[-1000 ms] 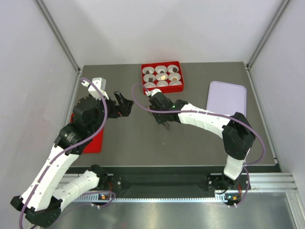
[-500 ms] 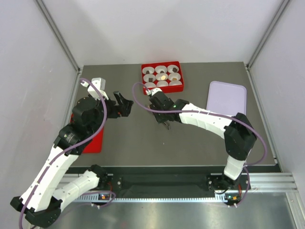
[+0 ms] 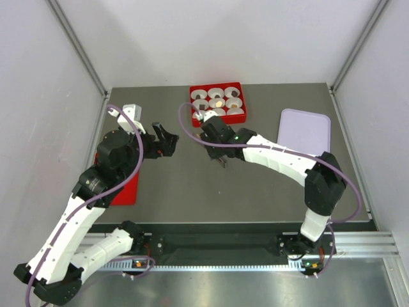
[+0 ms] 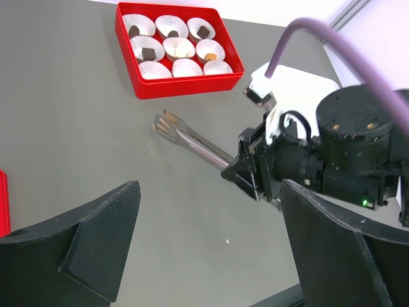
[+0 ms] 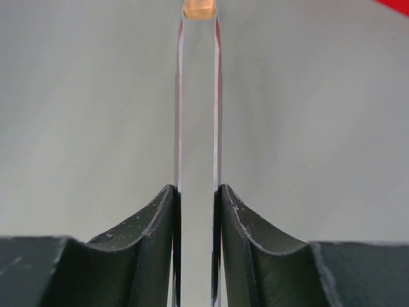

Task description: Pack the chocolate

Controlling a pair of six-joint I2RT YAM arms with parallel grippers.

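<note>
A red box (image 4: 185, 84) at the back of the table holds white paper cups; some carry dark chocolate (image 4: 148, 53) and some tan chocolate (image 4: 181, 48). My right gripper (image 5: 198, 198) is shut on a pair of metal tongs (image 5: 198, 115). A tan chocolate (image 5: 199, 9) is pinched in the tongs' tip. In the left wrist view the tongs (image 4: 188, 139) reach out from the right gripper (image 4: 250, 174) above the bare table, short of the box. My left gripper (image 3: 167, 139) hovers left of them, open and holding nothing.
A lilac tray (image 3: 304, 131) lies at the right side of the table. A flat red tray (image 3: 128, 187) lies at the left, partly under my left arm. White walls close in the table on three sides.
The right gripper has shifted slightly toward the red box with the tongs in it. The left arm has not moved.
</note>
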